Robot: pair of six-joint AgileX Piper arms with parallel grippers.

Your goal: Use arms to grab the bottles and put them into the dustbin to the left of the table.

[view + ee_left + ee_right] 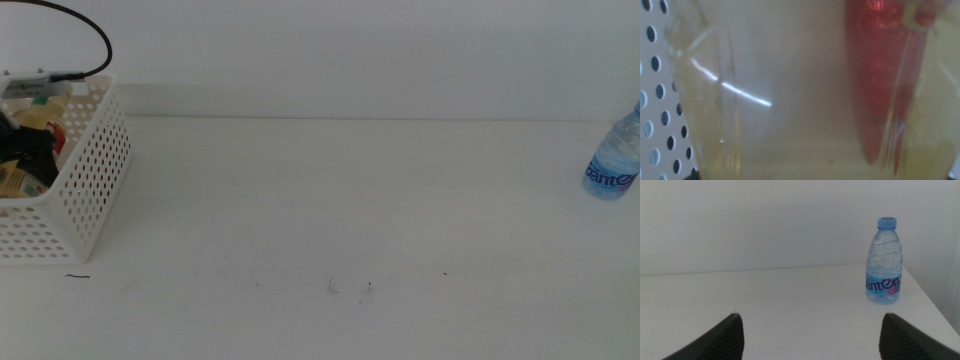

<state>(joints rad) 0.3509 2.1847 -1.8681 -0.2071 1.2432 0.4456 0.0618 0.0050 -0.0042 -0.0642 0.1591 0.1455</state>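
Observation:
The white perforated dustbin [92,185] stands at the table's left end. My left gripper [27,152] shows as a dark shape down inside it. The left wrist view is filled by the yellow-liquid bottle [780,100], very close to the camera. Its red label [875,75] shows on it, and the dustbin wall [652,100] is beside it. The blue-capped water bottle [612,160] stands upright at the table's far right edge. My right gripper [811,322] is open and high over the table, well short of the water bottle [883,262], with nothing between its fingers.
A black cable [75,25] loops above the dustbin's rim. The white table [340,200] stretches between the dustbin and the water bottle, with a short black mark [78,276] near the dustbin and a few specks [368,288] near the front.

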